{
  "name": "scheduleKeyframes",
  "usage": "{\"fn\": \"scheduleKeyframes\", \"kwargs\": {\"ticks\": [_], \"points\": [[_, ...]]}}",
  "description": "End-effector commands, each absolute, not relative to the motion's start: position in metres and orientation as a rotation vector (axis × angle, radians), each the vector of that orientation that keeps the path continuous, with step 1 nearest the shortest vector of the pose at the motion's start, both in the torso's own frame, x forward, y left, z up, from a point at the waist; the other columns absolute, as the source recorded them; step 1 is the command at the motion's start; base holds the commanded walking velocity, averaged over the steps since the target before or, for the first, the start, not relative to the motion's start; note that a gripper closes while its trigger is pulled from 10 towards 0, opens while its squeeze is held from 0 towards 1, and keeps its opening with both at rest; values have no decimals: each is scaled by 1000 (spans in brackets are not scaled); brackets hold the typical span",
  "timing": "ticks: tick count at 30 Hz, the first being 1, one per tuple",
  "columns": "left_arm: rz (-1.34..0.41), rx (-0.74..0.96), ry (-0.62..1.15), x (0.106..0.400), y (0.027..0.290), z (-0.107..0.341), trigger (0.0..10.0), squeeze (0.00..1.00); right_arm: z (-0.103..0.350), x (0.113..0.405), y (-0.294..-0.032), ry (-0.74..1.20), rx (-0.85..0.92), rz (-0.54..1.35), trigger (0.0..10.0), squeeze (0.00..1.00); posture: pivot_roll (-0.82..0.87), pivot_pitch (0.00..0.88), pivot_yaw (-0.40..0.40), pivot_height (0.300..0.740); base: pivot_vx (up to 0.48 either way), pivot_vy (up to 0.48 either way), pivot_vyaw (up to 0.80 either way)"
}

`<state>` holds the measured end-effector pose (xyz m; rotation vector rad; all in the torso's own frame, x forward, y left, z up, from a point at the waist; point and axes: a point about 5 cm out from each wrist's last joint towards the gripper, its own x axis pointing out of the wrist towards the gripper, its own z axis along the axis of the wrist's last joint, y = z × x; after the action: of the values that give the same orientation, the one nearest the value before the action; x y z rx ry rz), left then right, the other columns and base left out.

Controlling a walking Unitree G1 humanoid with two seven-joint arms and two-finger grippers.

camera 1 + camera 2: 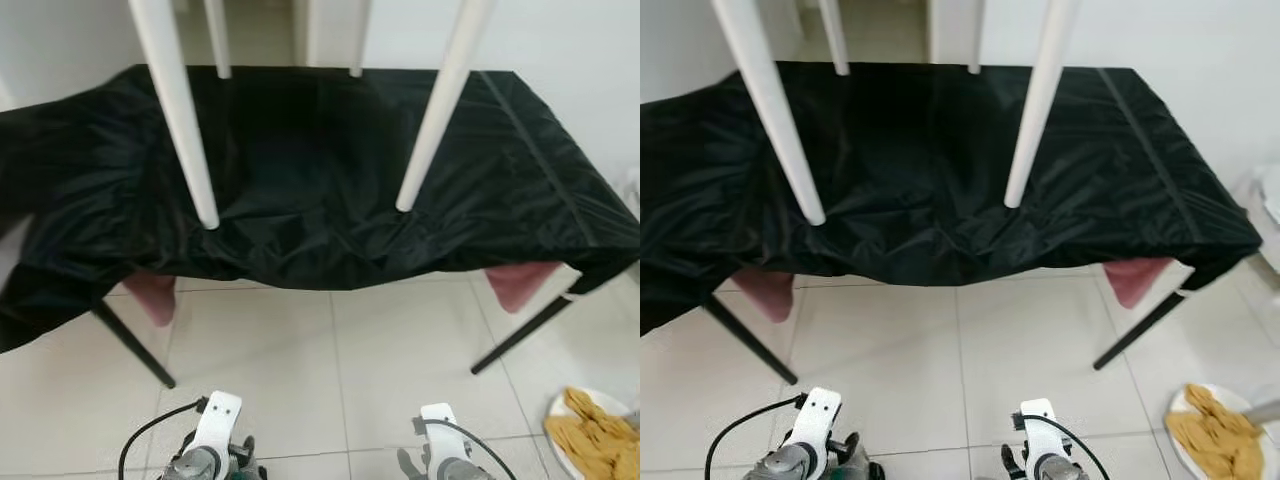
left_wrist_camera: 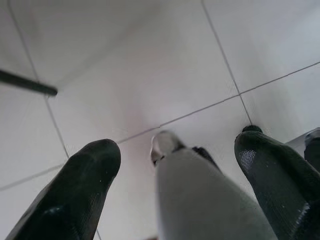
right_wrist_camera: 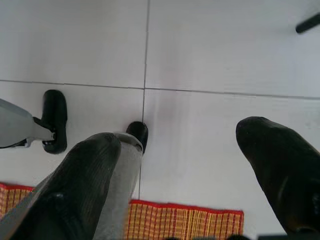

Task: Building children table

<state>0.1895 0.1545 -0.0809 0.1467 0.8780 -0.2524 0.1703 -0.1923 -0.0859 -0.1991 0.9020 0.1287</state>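
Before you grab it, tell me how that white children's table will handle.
The white table probably lifts stiff and light: its thin legs look rigid. Standing on the slick, wrinkled black cloth, it may slide when pushed and drag the cloth.

A lived-in home room: pale tiled floor (image 1: 300, 350), plain white walls (image 1: 1160, 35), a table under a black cloth (image 1: 320, 170) with white legs (image 1: 180, 110) standing on it, and a woven red-and-yellow mat (image 3: 185, 220).
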Motion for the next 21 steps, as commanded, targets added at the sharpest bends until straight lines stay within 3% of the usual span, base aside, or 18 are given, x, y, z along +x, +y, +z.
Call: {"fn": "scheduleKeyframes", "kwargs": {"ticks": [1,21], "points": [[-146,223,892,185,162,-84,10000,0,-88,166,-192,926,-194,121,10000,0,83,20,-9,740,0,0,-781],[-164,261,926,175,164,-88,10000,0,-93,152,-201,983,-224,108,10000,0,84,0,-16,740,0,0,-778]]}}
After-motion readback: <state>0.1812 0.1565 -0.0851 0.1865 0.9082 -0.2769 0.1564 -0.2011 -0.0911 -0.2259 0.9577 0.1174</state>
